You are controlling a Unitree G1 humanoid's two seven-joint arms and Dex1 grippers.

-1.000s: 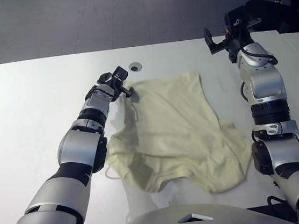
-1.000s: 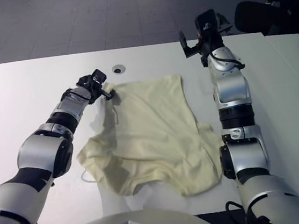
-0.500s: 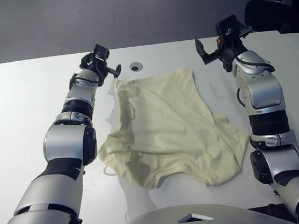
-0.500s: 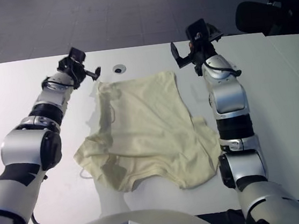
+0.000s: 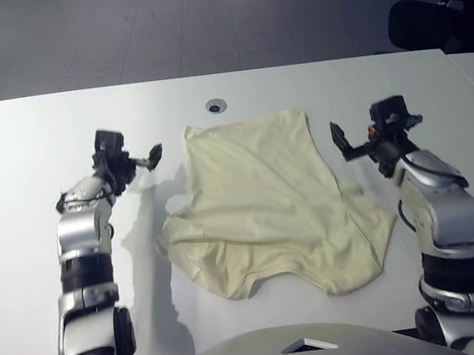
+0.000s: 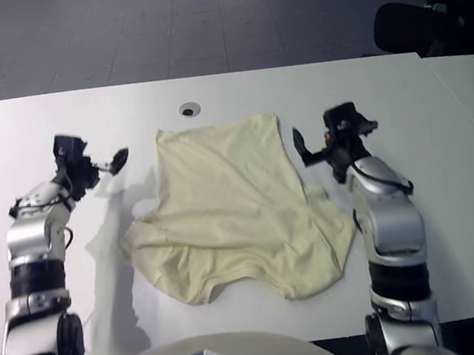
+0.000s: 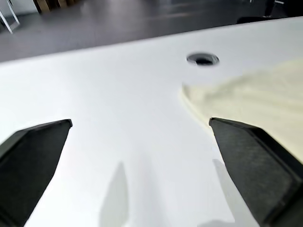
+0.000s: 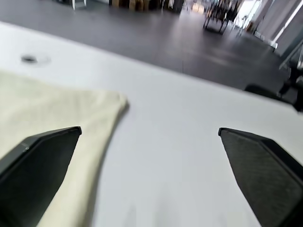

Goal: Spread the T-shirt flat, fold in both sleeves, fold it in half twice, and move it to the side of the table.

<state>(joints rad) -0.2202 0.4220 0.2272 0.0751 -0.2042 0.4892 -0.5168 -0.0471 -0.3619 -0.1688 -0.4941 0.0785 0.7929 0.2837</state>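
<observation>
Pale yellow cotton, the T-shirt [image 5: 265, 200] lies in the middle of the white table [image 5: 35, 132]. Its far edge is straight and flat, just on the near side of the round cable hole [image 5: 215, 105]. The near half is rumpled, with cloth bunched at the near-left and near-right corners.

A second ago the left gripper [image 5: 129, 155] was at the shirt's far-left corner, drawing it outward, and the right gripper [image 6: 333, 136] hung beyond the far-right corner. Both have since let go and pulled back toward the near side. The left one now hovers over bare table to the left of the cloth, and the right one just off its right edge. Each has its fingers spread wide, holds nothing and is clear of the fabric.

The far end looks squared off, so that part of the spreading seems done. The near hem and sleeves probably still need pulling flat before any fold can start.
</observation>
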